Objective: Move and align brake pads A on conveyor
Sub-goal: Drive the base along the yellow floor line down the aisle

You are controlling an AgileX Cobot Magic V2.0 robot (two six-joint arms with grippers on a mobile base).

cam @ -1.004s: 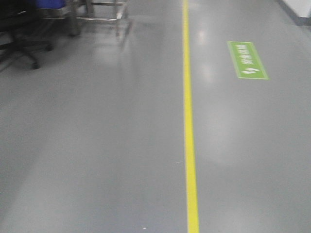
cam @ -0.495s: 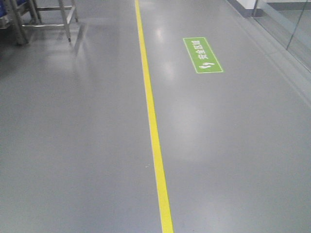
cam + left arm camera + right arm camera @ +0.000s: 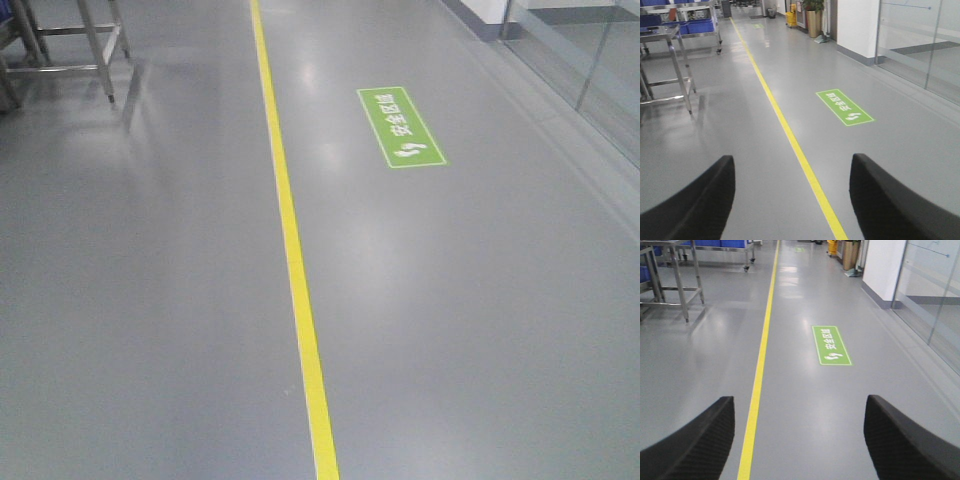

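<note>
Currently neither brake pads nor conveyor is in view, mostly floor [image 3: 130,300] and yellow line [image 3: 300,300]. Left tool [image 3: 792,160] and right tool [image 3: 800,400] gape empty; I judge the task unstarted.

Yellow line [image 3: 291,250], green floor sign [image 3: 401,127]

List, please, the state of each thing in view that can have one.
Left pincer: open, holding nothing.
Right pincer: open, holding nothing.
Blue bins: on a steel rack; contents cannot be told.
Green floor sign: lying flat, intact.
Brake pads A and conveyor: not in view.
</note>
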